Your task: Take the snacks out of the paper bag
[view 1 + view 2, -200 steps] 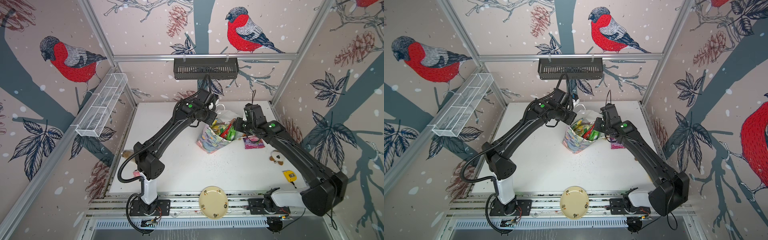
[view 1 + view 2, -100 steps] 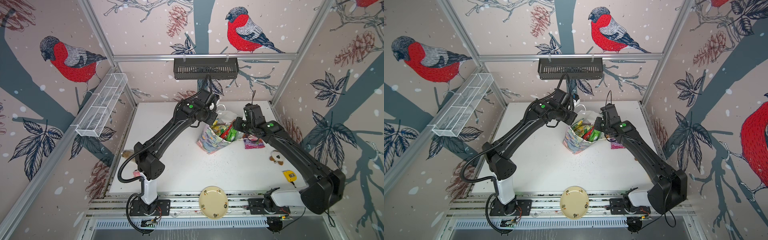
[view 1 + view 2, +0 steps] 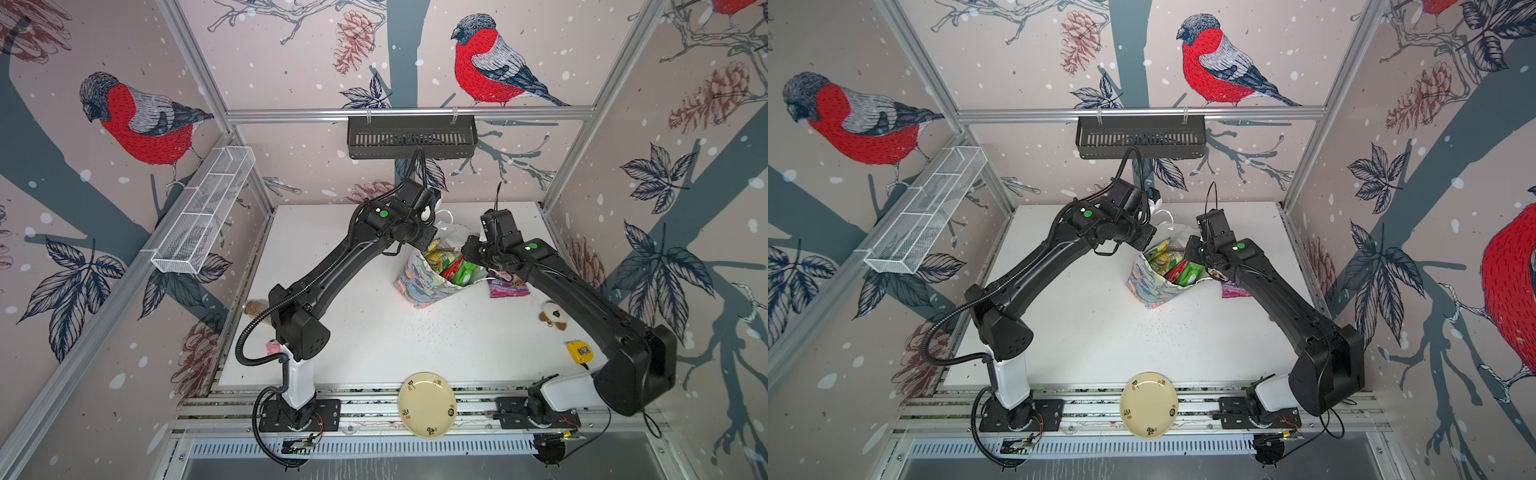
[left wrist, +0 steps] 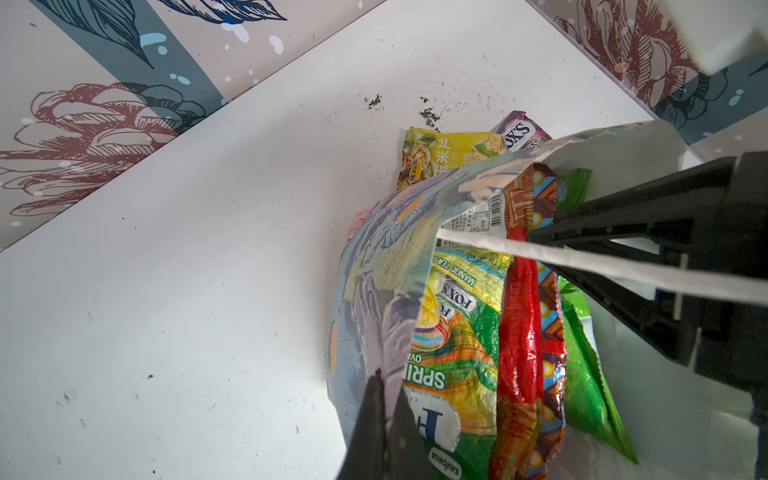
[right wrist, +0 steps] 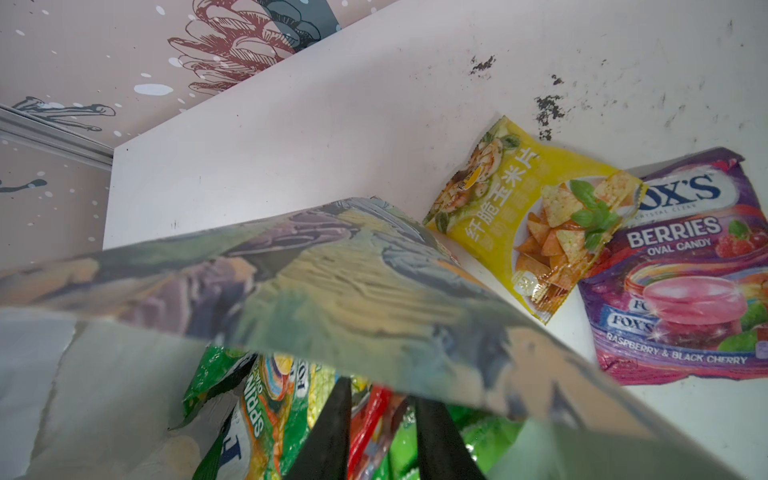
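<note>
Left gripper (image 4: 386,432): clamping paper bag (image 4: 374,257) rim.
Right gripper (image 5: 380,399): partly open, straddling red packet (image 4: 519,353); hold unclear.
Risk: glossy packet slipping from shallow pinch.

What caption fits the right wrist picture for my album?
Right claw reaches into the paper bag of snacks; yellow packet and purple packet lie outside on the table.

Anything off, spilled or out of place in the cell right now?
The paper bag leans rather than standing straight, its rim pinched in the shut left gripper. There are dark specks scattered on the table in front of it. The plate sits off the table, on the front rails.
</note>
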Controlling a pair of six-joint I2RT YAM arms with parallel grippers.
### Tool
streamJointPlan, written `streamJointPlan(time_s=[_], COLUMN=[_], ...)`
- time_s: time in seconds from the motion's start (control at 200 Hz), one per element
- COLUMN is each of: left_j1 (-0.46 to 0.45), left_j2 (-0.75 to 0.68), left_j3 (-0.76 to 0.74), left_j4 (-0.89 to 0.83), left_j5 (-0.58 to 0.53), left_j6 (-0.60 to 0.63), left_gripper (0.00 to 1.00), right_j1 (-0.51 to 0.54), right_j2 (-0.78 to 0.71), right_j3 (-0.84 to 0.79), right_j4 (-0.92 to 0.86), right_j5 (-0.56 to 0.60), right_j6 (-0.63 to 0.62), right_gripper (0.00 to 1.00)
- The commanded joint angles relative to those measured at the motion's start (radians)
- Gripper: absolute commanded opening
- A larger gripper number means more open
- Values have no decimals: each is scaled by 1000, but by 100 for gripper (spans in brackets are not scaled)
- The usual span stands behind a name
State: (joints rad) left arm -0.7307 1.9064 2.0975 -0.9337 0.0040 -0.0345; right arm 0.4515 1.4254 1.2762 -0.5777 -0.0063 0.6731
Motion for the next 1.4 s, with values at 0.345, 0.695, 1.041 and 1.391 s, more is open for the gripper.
streamJointPlan(time_s=[0.345,0.695,1.041,1.391], left_j1=[-5,-5,-3,18], left_j2=[5,4,13,17], left_j3=[32,33,32,27], left_j4=[116,118,120,122], left_j5=[3,-13,-70,-141], left_j6=[24,28,10,-10], left_gripper=[0,0,0,0], right_j1=[-2,-12,-20,-52], right_j2=[23,39,10,-52], right_j3=[-6,1,55,94], right_j4=[-1,36,106,132], right_j5=[-6,-27,-147,-219], right_j6=[-19,-33,-98,-126], right_gripper=[25,6,0,0])
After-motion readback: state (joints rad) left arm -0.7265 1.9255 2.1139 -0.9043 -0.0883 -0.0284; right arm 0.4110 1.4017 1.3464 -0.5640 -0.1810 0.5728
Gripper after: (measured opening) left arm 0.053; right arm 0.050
